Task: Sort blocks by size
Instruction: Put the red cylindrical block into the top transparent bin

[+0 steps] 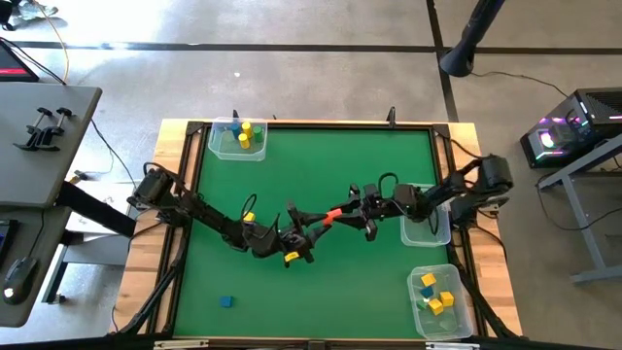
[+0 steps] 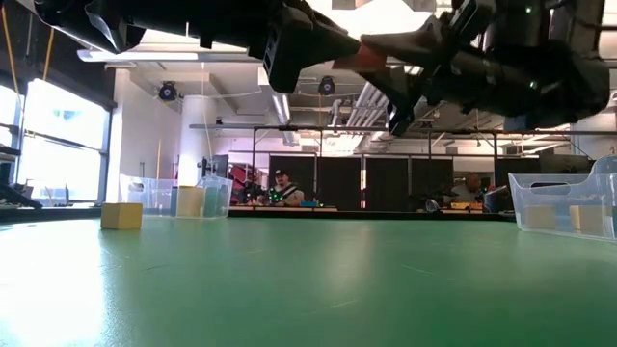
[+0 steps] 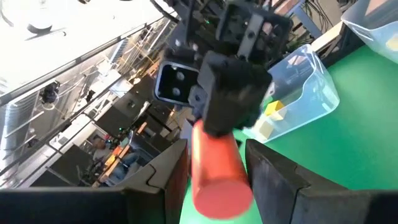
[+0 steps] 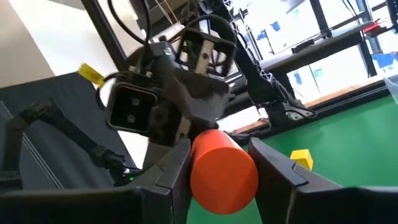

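Where the green counter (image 1: 321, 282) ends, a wooden rim meets grey floor, and the low view looks into a hall with a seated person (image 2: 281, 187). Three clear tubs (image 1: 236, 139) along the edges hold yellow and blue blocks; loose blocks (image 1: 226, 302) lie on the mat. Above mid-counter, right claw (image 1: 352, 206) clenches one end of an orange cylinder (image 1: 333, 214), held off the mat, with left claw still part open around the other end.

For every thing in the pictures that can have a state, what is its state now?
Orange cylinder: held in the air above the mat, gripped at one end by the right claw.
Left claw: part open around the orange cylinder.
Right claw: shut on the orange cylinder.
Three clear tubs: open, no lids.
Blue block: lying loose on the mat.
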Robot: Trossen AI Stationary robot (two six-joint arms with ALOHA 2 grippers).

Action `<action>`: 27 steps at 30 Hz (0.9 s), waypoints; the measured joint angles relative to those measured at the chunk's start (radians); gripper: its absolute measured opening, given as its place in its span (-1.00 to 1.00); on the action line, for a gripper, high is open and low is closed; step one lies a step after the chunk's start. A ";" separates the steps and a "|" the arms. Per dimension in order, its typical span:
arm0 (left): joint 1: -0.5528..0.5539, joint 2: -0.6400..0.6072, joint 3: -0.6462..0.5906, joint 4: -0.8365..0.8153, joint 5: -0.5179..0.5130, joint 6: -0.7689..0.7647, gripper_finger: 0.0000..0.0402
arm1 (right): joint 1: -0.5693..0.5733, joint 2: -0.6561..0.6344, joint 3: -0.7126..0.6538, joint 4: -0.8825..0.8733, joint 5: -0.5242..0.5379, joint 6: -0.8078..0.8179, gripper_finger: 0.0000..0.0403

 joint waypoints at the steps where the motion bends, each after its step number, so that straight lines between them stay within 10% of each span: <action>1: -0.002 0.000 0.000 0.002 -0.006 0.000 -0.28 | -0.004 0.022 0.000 0.025 -0.003 0.005 -0.38; 20: -0.016 -0.002 0.000 -0.031 -0.112 -0.058 -0.41 | -0.023 0.080 0.008 0.057 -0.039 0.046 -0.38; 27: -0.013 -0.002 0.000 -0.048 -0.107 0.031 -0.18 | -0.023 0.080 0.008 0.057 -0.038 0.068 -0.38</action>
